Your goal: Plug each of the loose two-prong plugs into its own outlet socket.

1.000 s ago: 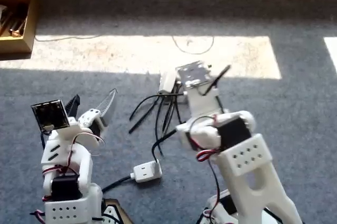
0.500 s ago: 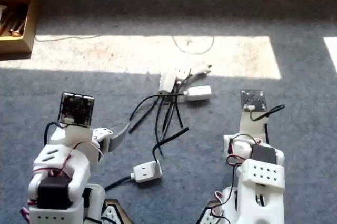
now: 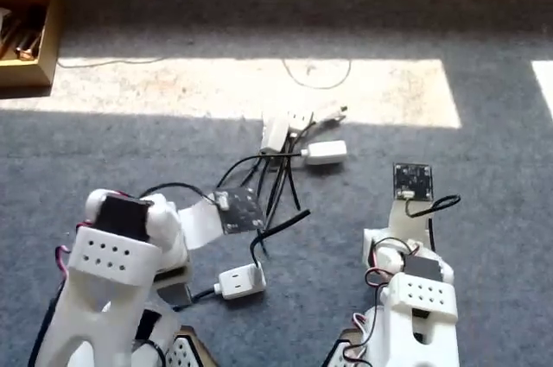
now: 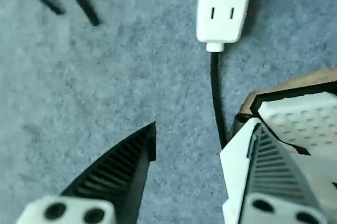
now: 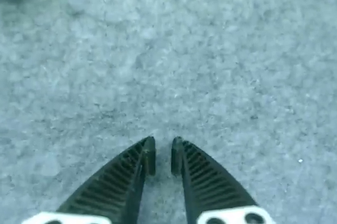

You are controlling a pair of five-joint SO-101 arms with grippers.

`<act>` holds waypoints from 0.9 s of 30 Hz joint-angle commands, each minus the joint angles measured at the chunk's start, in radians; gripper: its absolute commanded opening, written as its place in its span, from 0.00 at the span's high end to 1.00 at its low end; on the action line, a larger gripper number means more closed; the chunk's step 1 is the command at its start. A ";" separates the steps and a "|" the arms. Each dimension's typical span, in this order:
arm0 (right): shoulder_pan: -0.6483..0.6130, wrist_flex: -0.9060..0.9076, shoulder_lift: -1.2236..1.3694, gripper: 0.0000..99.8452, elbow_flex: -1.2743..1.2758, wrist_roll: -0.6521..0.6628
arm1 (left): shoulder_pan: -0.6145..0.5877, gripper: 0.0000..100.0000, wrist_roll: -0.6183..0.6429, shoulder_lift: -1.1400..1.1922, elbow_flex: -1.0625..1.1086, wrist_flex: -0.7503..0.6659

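A white outlet socket (image 3: 240, 281) on a black cord lies on the grey carpet near the front. My left arm (image 3: 130, 246) bends over it. In the left wrist view the socket (image 4: 224, 8) shows its two slots ahead of my left gripper (image 4: 205, 134), which is open with bare carpet between its fingers. Farther back lies a cluster of white plugs and sockets (image 3: 298, 129), with one white plug (image 3: 326, 153) beside it and black cords (image 3: 268, 186) trailing forward. My right arm (image 3: 413, 246) is folded back at the front right. The right gripper (image 5: 163, 155) is shut over bare carpet, holding nothing.
A wooden box (image 3: 30, 34) stands at the back left. A sunlit strip (image 3: 216, 91) crosses the carpet, with a thin wire loop (image 3: 315, 78) on it. The left arm's base on its wooden board (image 4: 295, 92) sits right beside the socket's cord.
The right arm pulled back from the plug cluster to the front right, uncovering a white plug. The left arm swung down from upright and now leans over the front socket.
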 commanded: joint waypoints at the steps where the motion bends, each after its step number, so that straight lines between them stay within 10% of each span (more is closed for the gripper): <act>1: 0.010 -0.028 -0.013 0.94 0.001 -0.008 | 0.222 0.71 0.089 0.007 0.087 -0.124; 10: 0.010 -0.028 -0.013 0.94 0.007 -0.006 | 0.375 0.71 0.242 0.016 0.272 -0.534; 27: 0.010 -0.028 -0.013 0.94 0.007 -0.006 | 0.334 0.71 0.241 0.015 0.387 -0.703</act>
